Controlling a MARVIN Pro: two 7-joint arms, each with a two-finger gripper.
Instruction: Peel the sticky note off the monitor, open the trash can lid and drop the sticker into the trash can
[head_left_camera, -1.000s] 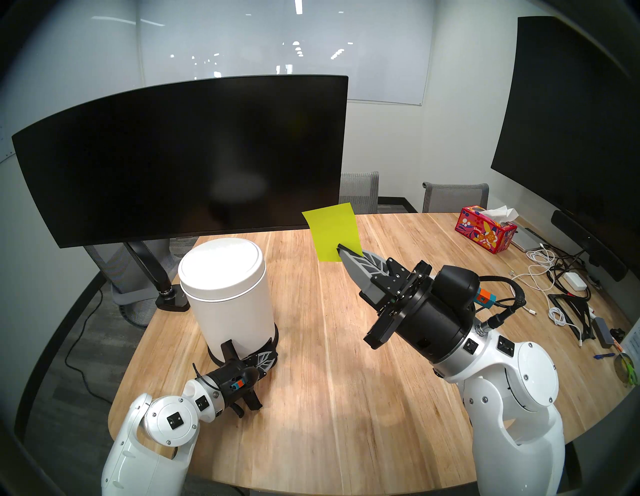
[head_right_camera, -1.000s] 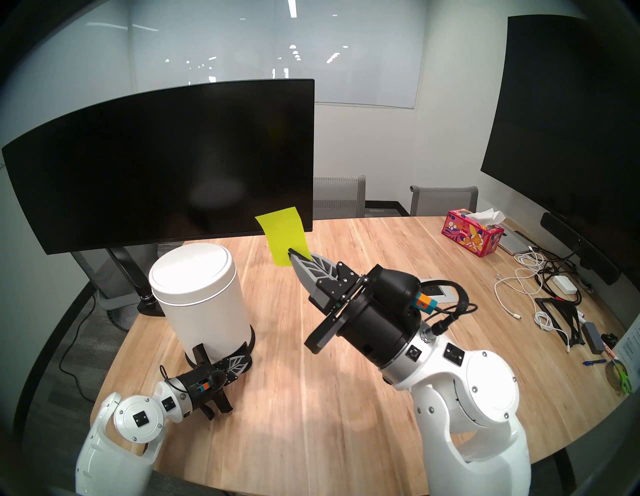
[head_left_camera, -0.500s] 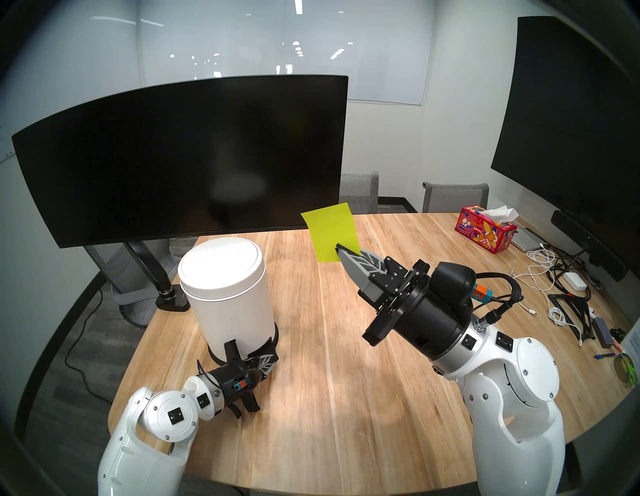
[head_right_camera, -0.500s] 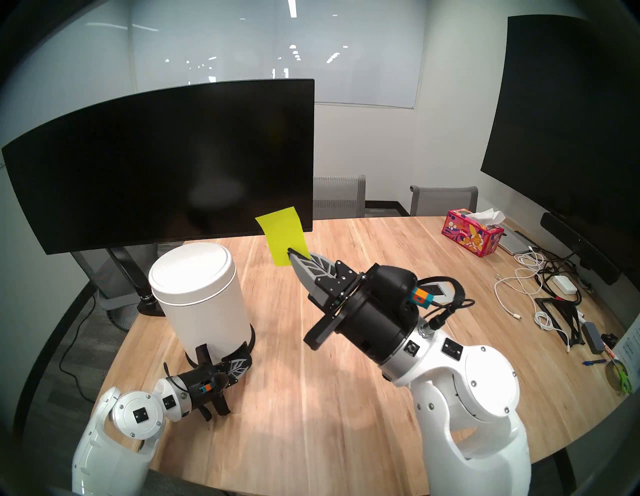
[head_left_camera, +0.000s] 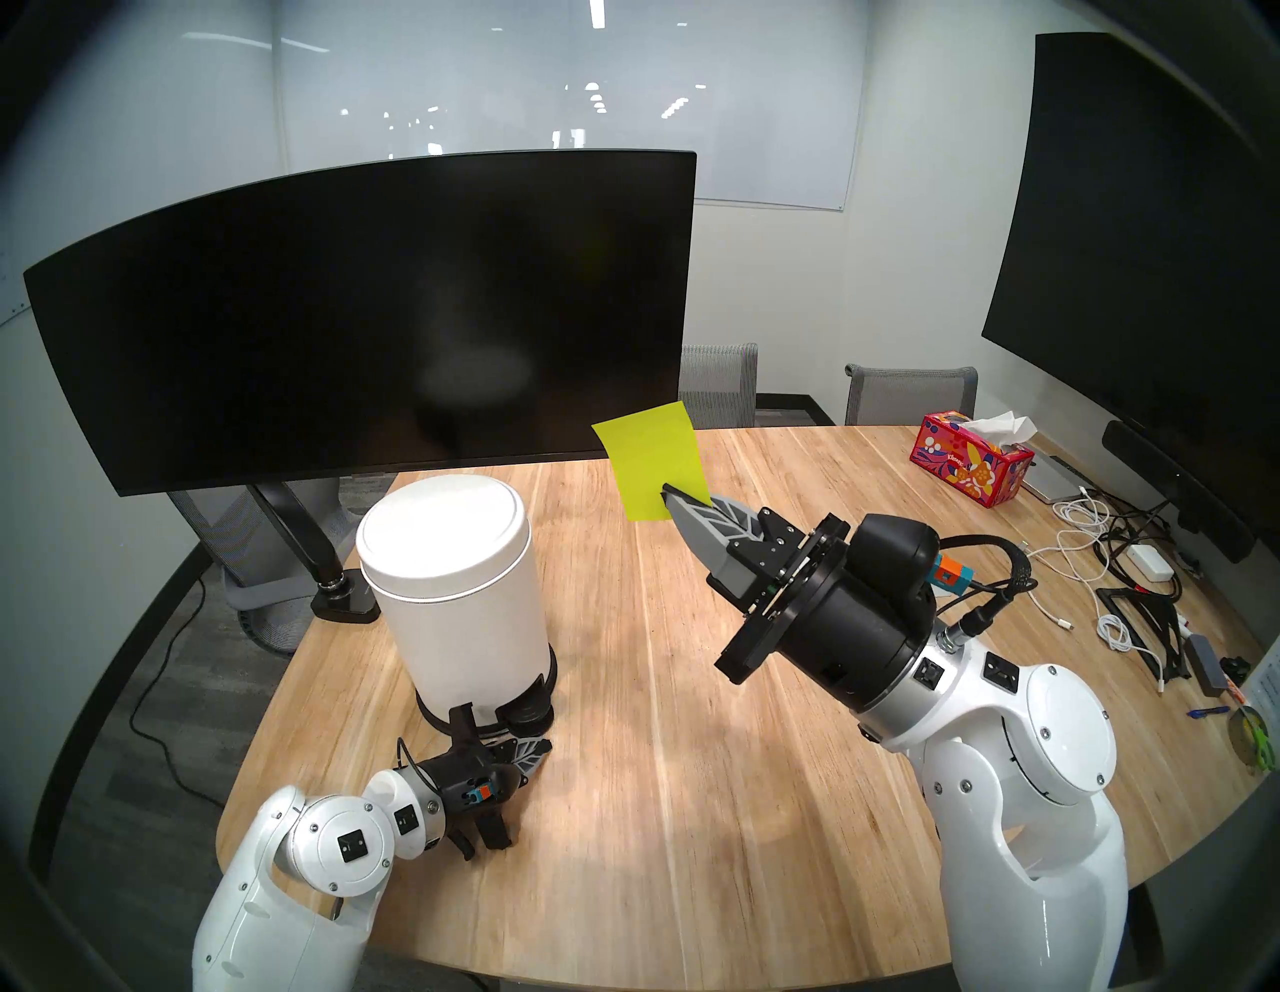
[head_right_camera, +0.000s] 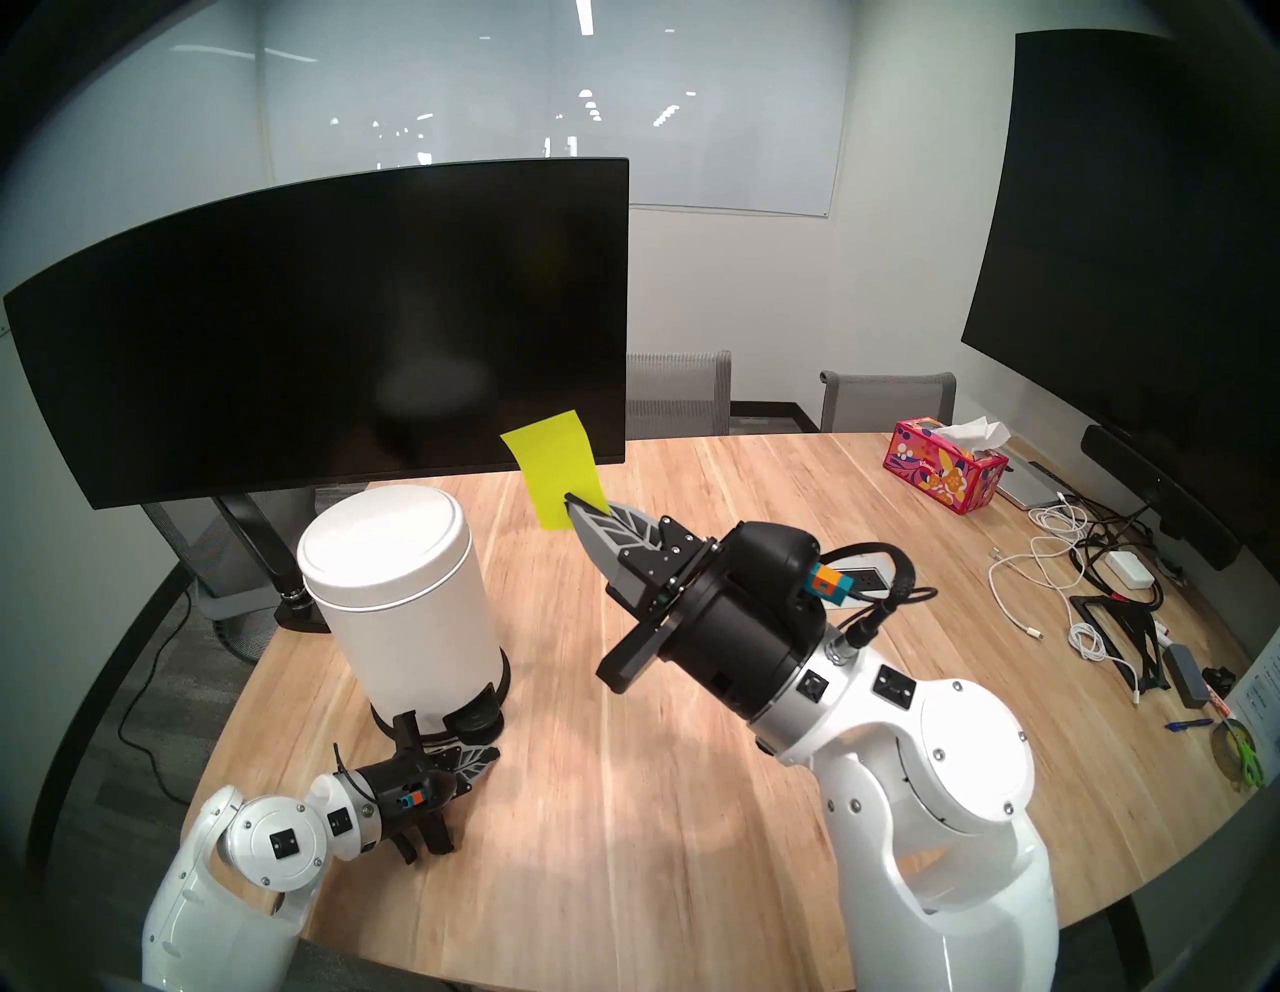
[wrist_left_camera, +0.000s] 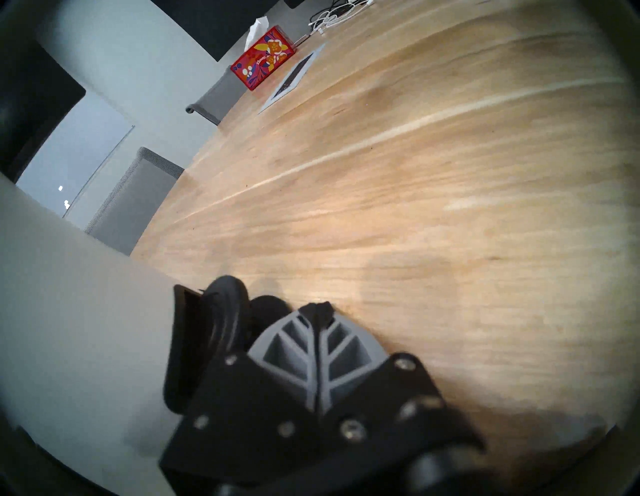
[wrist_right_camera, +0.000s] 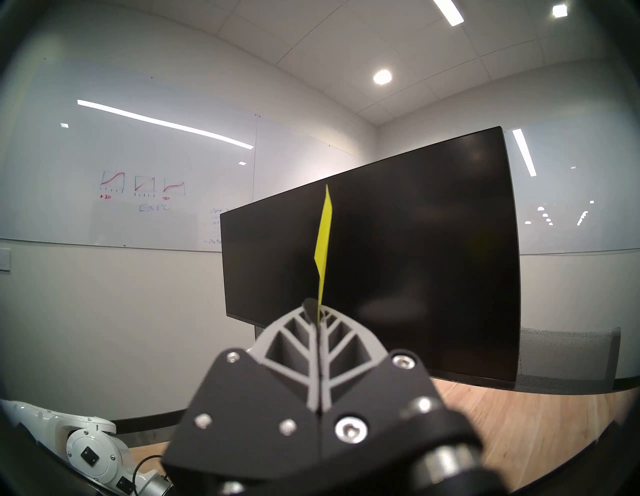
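Observation:
My right gripper (head_left_camera: 668, 493) is shut on the lower edge of the yellow-green sticky note (head_left_camera: 651, 461), holding it upright in the air just off the lower right corner of the black monitor (head_left_camera: 346, 312). In the right wrist view the sticky note (wrist_right_camera: 323, 242) shows edge-on above the closed fingertips (wrist_right_camera: 311, 313). The white trash can (head_left_camera: 464, 623) stands on the table with its lid (head_left_camera: 443, 540) down. My left gripper (head_left_camera: 540, 748) is shut and empty, low on the table just in front of the black pedal (head_left_camera: 530, 710). The left wrist view shows the pedal (wrist_left_camera: 225, 311) beside the fingertips (wrist_left_camera: 320, 306).
The monitor's arm base (head_left_camera: 339, 596) sits left of the can. A red tissue box (head_left_camera: 970, 464), cables and chargers (head_left_camera: 1108, 554) lie at the far right under a large black display (head_left_camera: 1143, 242). Grey chairs (head_left_camera: 717, 384) stand behind the table.
My left gripper has drawn back and down from the can's base, uncovering the pedal. The right gripper has carried the note slightly left.

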